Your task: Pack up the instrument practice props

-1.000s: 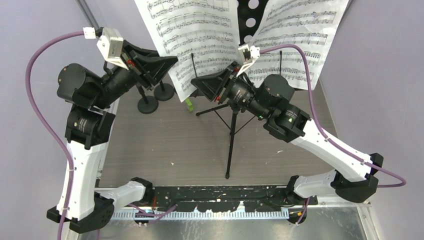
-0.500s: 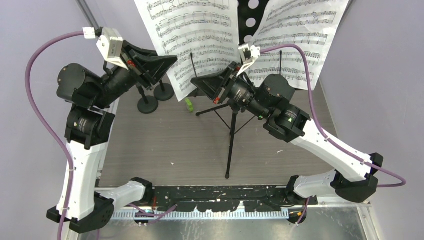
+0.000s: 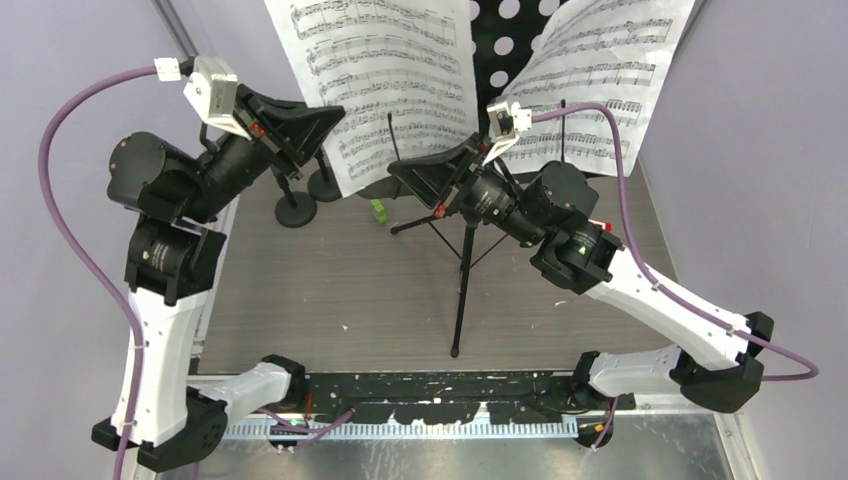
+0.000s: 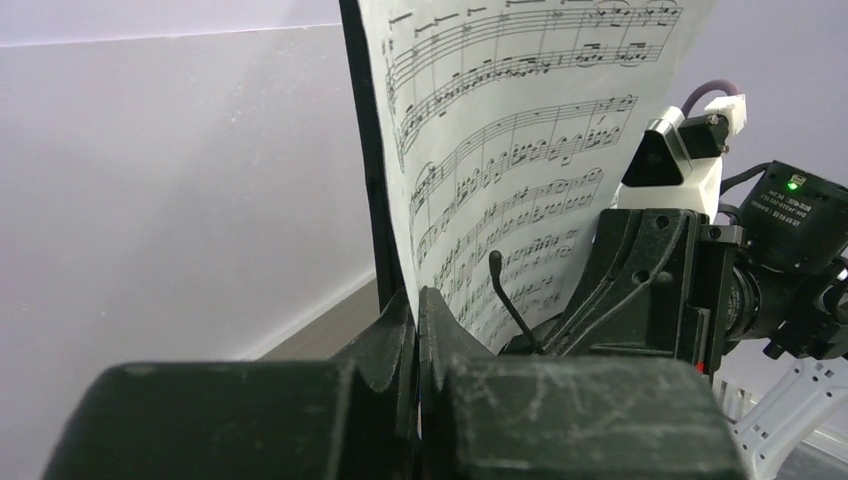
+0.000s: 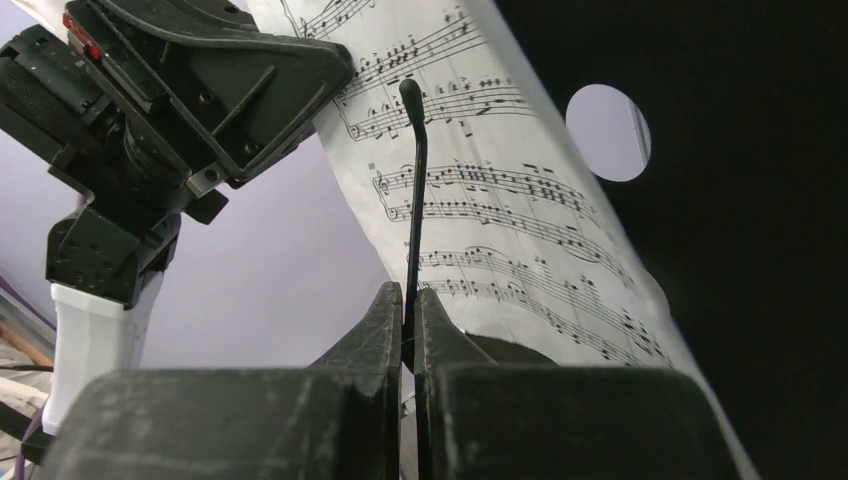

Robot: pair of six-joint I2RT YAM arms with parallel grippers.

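The black perforated music rack (image 3: 497, 40) stands on tripod legs (image 3: 462, 270) at the back. Two white sheet-music pages rest on it, one on the left (image 3: 385, 80) and one on the right (image 3: 600, 80). My left gripper (image 3: 338, 114) is shut on the left page's lower left edge, and the paper runs down between its jaws (image 4: 417, 300). My right gripper (image 3: 393, 171) is shut on the rack's thin black wire page retainer (image 5: 413, 190), which stands up in front of the left page (image 5: 500, 210). Two black round-based mic holders (image 3: 296, 210) (image 3: 328, 184) stand behind the left arm.
A small green piece (image 3: 378, 208) lies on the grey table (image 3: 330, 290) near the tripod. Purple walls close in on both sides. The two grippers sit close together in front of the rack. A second wire retainer (image 3: 562, 130) holds the right page.
My left gripper has shut on the left page, which has shifted a little left and uncovered more of the rack's holes. The right gripper has shut on the wire retainer.
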